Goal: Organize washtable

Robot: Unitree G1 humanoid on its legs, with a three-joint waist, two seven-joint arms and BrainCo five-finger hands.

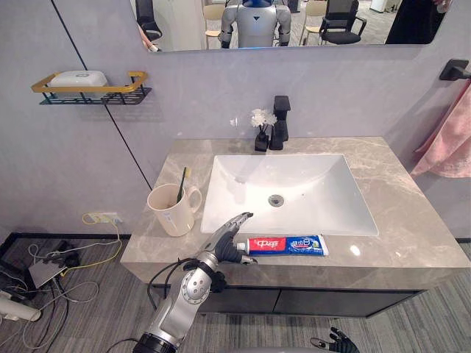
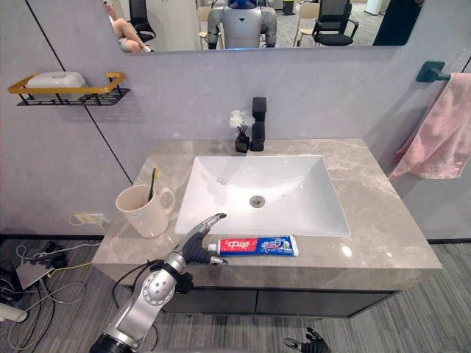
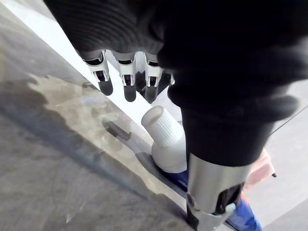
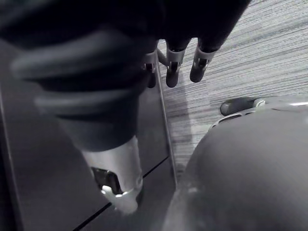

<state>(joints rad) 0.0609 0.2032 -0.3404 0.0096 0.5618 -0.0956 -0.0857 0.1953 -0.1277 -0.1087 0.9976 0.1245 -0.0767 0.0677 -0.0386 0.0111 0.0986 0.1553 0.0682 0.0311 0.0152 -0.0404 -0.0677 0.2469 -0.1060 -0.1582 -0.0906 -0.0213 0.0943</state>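
Polished marble-look countertop (image 1: 397, 198), glossy white basin (image 1: 309, 198), ribbed, seemingly plastic toothpaste cap (image 3: 163, 126)

Red-blue toothpaste tube (image 1: 283, 245) flat along counter (image 1: 412, 220) front edge, white cap (image 3: 161, 126) leftward; beige cup (image 1: 171, 211) upright, holding toothbrush (image 1: 182, 184).

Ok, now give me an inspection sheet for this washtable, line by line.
Surface: marble countertop with a white sink set in it.
Job's things: toothpaste tube lying along the front edge; cream mug left of the sink, toothbrush standing in it.
Clutter: small flower vase beside the black faucet, behind the sink.
Hands: left hand open, fingers over the tube's cap end; right hand hangs open below the counter.
Cables: loose cables on the floor at left, below a wall socket.
Surroundings: wall shelf with a white soap box; pink towel at right; mirror above.
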